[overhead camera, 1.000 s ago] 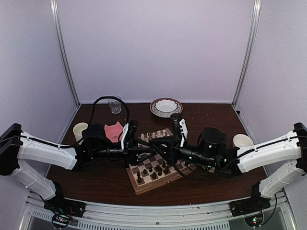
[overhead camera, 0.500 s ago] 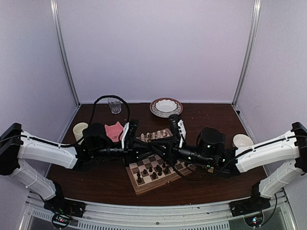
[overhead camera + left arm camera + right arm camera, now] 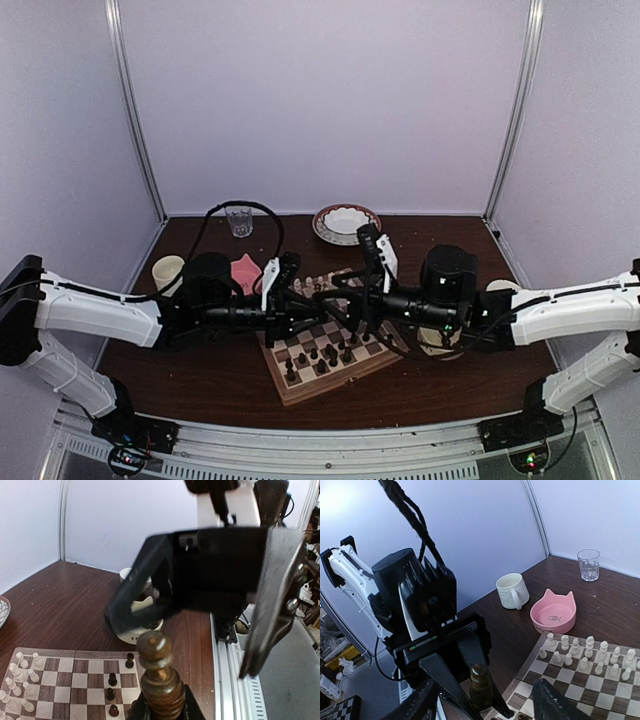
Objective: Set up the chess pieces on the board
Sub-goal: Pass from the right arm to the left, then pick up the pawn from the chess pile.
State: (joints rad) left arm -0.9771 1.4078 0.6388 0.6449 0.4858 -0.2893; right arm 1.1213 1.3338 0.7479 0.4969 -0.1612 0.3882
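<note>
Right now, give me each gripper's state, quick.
Left gripper: closed on a dark chess piece.
Right gripper: open, jaws spread either side of that piece.

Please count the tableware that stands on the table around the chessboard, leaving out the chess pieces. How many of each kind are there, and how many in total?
Cups: 2
Drinking glass: 1
Pink bowl: 1
Cream bowl: 1
Patterned plate: 1
Total: 6

Soft, even light; wrist views blur up close, perhaps from motion.
</note>
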